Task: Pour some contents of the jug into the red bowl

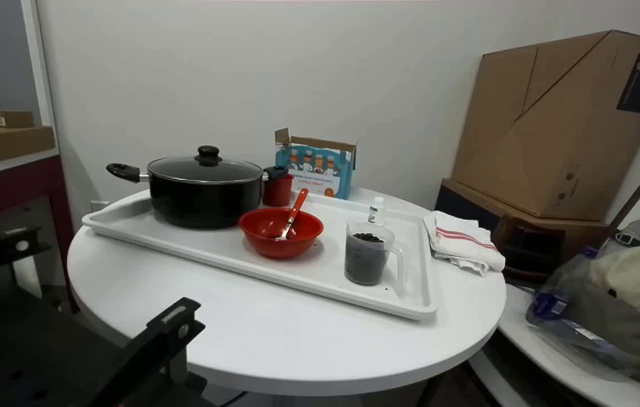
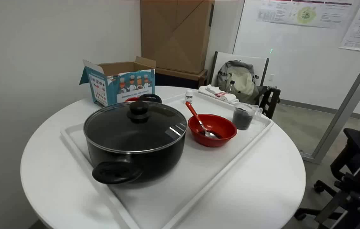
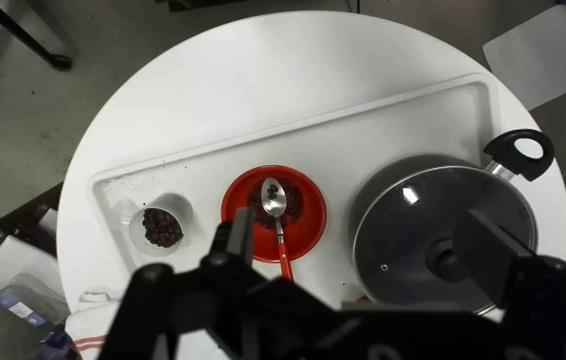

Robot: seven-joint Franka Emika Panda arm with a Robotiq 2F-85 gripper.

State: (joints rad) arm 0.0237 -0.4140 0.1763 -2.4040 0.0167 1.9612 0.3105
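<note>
The jug [image 1: 366, 260], cup-sized and translucent, stands upright on the tray, holding dark beans. It also shows in an exterior view [image 2: 242, 119] and the wrist view [image 3: 162, 225]. The red bowl [image 1: 279, 246] sits beside it, also visible in an exterior view [image 2: 211, 142] and the wrist view [image 3: 313, 216]. Dark beans lie in the bowl. A red-handled spoon [image 3: 285, 256] rests in it, with a few beans on its head. My gripper [image 3: 357, 215] is open and empty above the tray, fingers wide apart over the bowl and pot. It does not show in the exterior views.
A large black lidded pot [image 1: 204, 200] stands on the white tray [image 1: 252, 270], beside the bowl. A red cup [image 1: 278, 191] is behind the pot. A small white bottle [image 1: 376, 211], a folded towel [image 1: 464, 240] and a blue cardboard box [image 1: 320, 169] are nearby.
</note>
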